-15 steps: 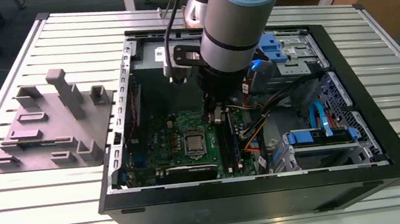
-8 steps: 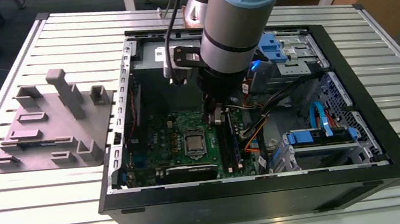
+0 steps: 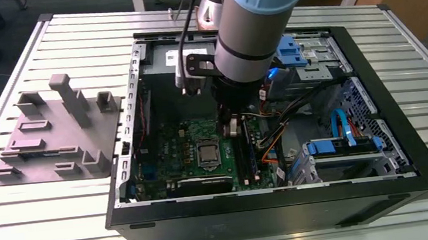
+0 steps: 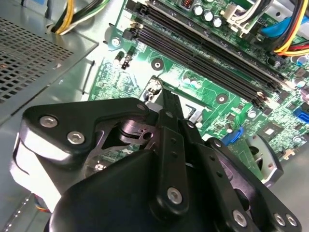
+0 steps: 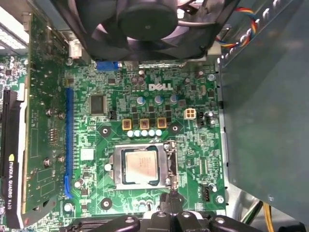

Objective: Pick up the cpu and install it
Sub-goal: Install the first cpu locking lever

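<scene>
The cpu (image 5: 140, 166), a small silvery square chip with a paler rim, lies flat in the motherboard socket, framed by a metal bracket (image 5: 169, 164). In the exterior view the cpu (image 3: 208, 153) sits mid-board inside the open computer case (image 3: 285, 207). My gripper (image 3: 233, 131) hangs inside the case just to the exterior view's right of the socket, a little above the board. In the first wrist view my gripper (image 5: 172, 197) reaches the socket's edge, its black fingers pressed together with nothing seen between them. The gripper (image 4: 165, 95) hides most of the socket in the second wrist view.
A grey holder block (image 3: 54, 135) with upright posts lies on the slatted table at the exterior view's left. Long black memory slots (image 4: 203, 53) run beside the socket. A black fan (image 5: 145, 21), a graphics card (image 5: 12, 164), orange and yellow cables (image 3: 275, 140) and blue drive bays (image 3: 342, 143) crowd the case.
</scene>
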Motion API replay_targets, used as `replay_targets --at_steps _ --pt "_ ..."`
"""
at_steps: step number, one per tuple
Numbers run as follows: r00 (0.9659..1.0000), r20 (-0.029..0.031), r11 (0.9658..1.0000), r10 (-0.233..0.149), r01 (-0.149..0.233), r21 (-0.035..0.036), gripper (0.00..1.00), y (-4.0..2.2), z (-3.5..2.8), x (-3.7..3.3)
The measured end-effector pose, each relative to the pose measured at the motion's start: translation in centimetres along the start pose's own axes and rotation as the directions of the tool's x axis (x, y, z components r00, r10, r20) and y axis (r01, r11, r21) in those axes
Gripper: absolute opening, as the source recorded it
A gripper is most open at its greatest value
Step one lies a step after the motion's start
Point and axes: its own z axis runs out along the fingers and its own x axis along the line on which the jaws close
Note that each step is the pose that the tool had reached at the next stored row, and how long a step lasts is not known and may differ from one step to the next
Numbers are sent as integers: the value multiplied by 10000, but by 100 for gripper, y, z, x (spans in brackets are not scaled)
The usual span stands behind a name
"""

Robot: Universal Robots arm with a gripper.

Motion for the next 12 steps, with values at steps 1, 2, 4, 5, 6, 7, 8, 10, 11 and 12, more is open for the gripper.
replay_targets --at_steps 1,2,4,5,6,7,8,10,11,12 --pt "10000 -5 10000 -21 21 -1 11 0 2 11" --pt "10000 -7 10000 -37 37 -1 11 -1 4 23" --pt "10000 -10 10000 -59 59 -1 11 -2 7 54" --pt "10000 -11 10000 -70 70 -1 11 -1 6 71" --pt "10000 -13 10000 -82 82 -2 11 0 6 87" --pt "10000 -14 10000 -92 92 -2 11 0 6 105" --pt "10000 -16 10000 -97 97 -3 11 0 7 119" --pt "10000 -14 10000 -98 98 -2 11 -2 16 137" --pt "10000 -14 10000 -99 99 -2 11 -3 22 145" --pt "9999 -15 10000 -100 100 -3 11 -4 29 153"
